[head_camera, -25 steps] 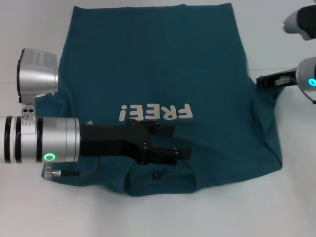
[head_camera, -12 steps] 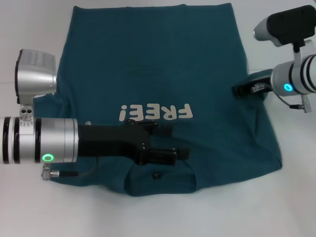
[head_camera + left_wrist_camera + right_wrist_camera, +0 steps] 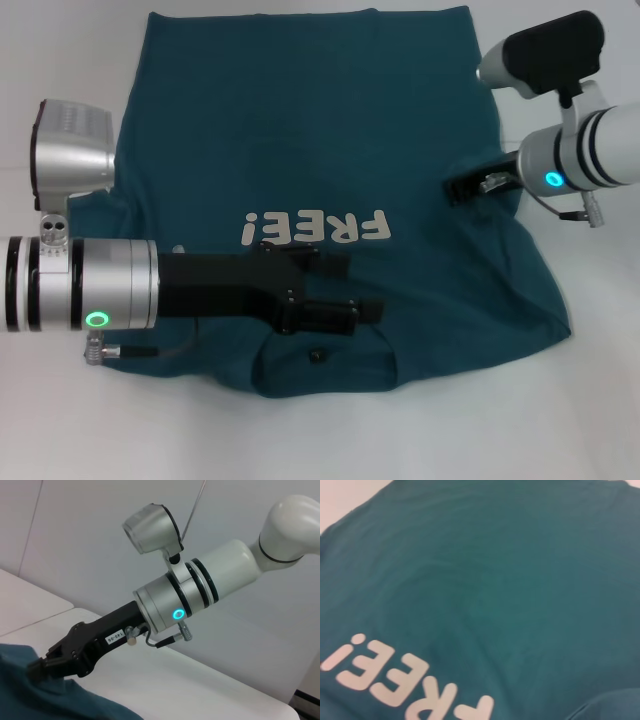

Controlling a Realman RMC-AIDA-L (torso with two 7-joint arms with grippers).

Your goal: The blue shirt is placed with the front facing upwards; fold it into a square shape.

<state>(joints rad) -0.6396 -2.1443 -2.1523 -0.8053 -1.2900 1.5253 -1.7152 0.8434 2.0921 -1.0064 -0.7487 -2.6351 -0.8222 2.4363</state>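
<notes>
The blue shirt (image 3: 300, 120) lies spread on the white table, its white "FREE!" lettering (image 3: 315, 228) facing up and its small dark neck tag (image 3: 318, 354) near the front edge. My left gripper (image 3: 362, 288) reaches in from the left over the collar area, open, with nothing between its fingers. At the shirt's right side my right gripper (image 3: 458, 188) is shut on the shirt's sleeve fabric. In the left wrist view that right gripper (image 3: 37, 669) pinches a raised fold of the shirt (image 3: 30, 700). The right wrist view shows only the shirt (image 3: 495, 580), its lettering (image 3: 405, 680) and a bit of white table at the top corners.
Bare white table (image 3: 560, 420) surrounds the shirt on every side. My left arm's silver forearm (image 3: 80, 285) lies over the shirt's left sleeve and hides it. A pale wall (image 3: 100, 510) rises behind the table.
My right gripper has moved left from the table's right edge onto the shirt, pulling the right sleeve fabric inward with it. The left arm has stayed still.
</notes>
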